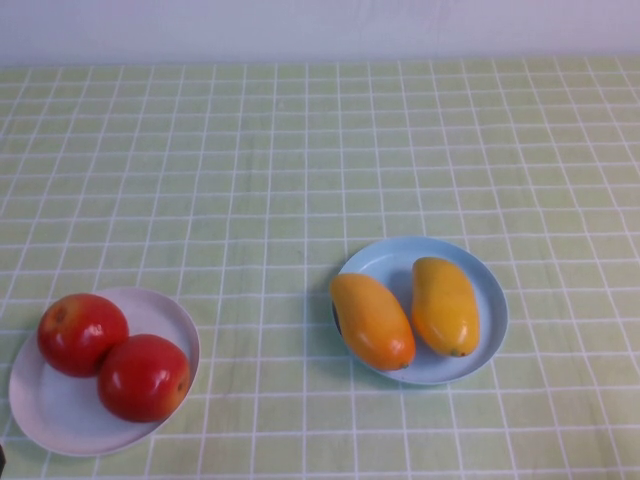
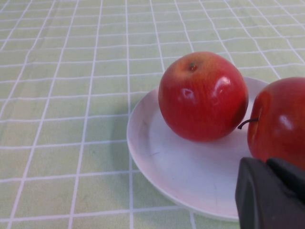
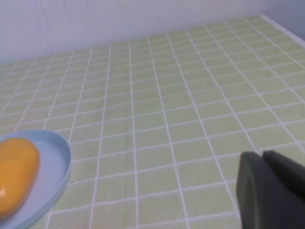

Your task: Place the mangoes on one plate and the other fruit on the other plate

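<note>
Two red apples (image 1: 82,333) (image 1: 143,377) rest side by side on the white plate (image 1: 60,415) at the near left. Two mangoes (image 1: 372,320) (image 1: 445,305) lie on the light blue plate (image 1: 395,260) right of centre. Neither arm reaches into the high view. In the left wrist view my left gripper (image 2: 266,162) is shut and empty, hovering by the white plate (image 2: 181,167) close to one stemmed apple (image 2: 281,119), with the other apple (image 2: 202,95) beyond. My right gripper (image 3: 262,153) is shut and empty over bare cloth, off to the side of the blue plate (image 3: 52,162) and a mango (image 3: 14,179).
A green checked tablecloth (image 1: 300,150) covers the whole table up to a pale wall (image 1: 320,25) at the back. The table's far right edge (image 3: 286,28) shows in the right wrist view.
</note>
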Tool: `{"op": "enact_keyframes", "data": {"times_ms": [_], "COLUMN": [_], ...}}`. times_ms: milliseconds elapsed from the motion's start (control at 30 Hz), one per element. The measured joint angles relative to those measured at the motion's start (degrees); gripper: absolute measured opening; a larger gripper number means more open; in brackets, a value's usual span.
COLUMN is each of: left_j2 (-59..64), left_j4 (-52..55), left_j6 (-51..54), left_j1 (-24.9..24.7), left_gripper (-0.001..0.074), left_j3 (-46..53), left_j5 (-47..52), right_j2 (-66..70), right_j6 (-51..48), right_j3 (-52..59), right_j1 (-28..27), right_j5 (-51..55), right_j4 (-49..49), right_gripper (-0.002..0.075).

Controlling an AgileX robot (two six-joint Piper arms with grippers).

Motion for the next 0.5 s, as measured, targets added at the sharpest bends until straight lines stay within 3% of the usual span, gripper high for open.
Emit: {"op": "enact_keyframes", "data": {"times_ms": [333, 500], "left_j2": [-0.13, -0.13], "left_j4": [0.0, 0.0], "left_j6": [0.0, 0.0], "left_j1": [0.0, 0.0], "left_gripper": [-0.0003, -0.0003], "left_j3": [0.0, 0.0], "left_j5": [0.0, 0.0], "right_j2": [-2.96, -2.96], "right_j6": [-0.94, -12.78], "right_j3": [0.26, 0.35], "right_j1": [0.0, 0.0], "right_j5": [5.55, 6.32], "right_j4": [-0.73, 2.6], "right_gripper": [-0.0015, -0.0015]}}
